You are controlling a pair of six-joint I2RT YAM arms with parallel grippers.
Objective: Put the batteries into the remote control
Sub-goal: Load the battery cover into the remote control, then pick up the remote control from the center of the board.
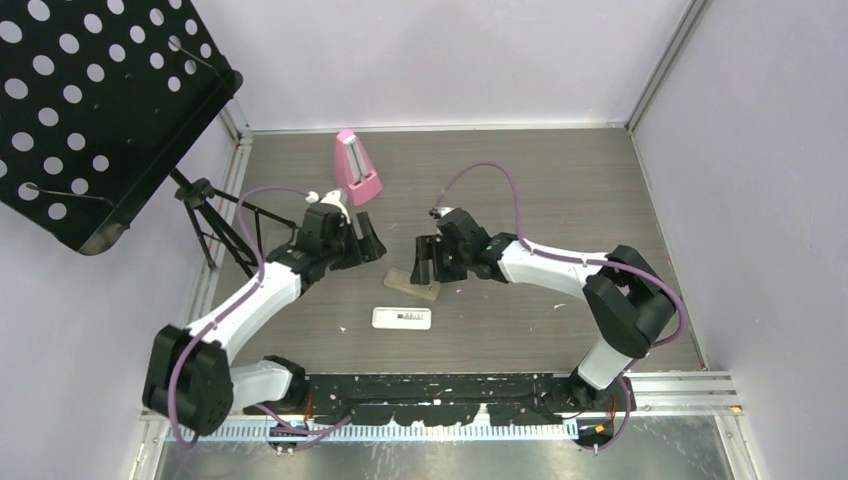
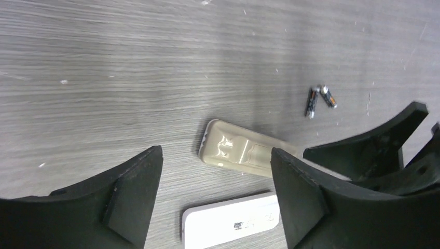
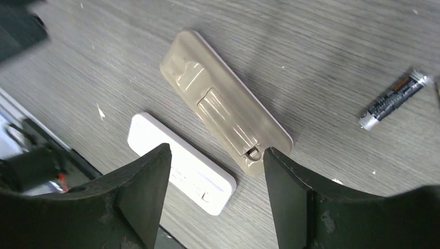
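Both arms reach in over the grey wood-grain worktop (image 1: 560, 180).

The left fingers (image 2: 132, 197) are spread wide and released, with nothing between them. The right fingers (image 3: 140, 197) are likewise parted and hold nothing.

The beige remote (image 3: 223, 104) lies flat on the worktop, back face up. It shows a ribbed panel with a small latch tab at one end. It sits just beyond the tips of both pairs of fingers, untouched by either. One end of it lies in line with the gap of the right fingers.

The batteries (image 2: 319, 99), two dark cells, lie loose on the worktop with their ends meeting in a narrow V. They rest past the beige remote as seen from the left fingers, and well off to the outer side of the right fingers.

A white remote (image 2: 231, 220) lies flat closer in than the beige one, clear of the tips of both pairs.

A pink metronome (image 1: 355, 168) stands farther back, behind the left fingers.
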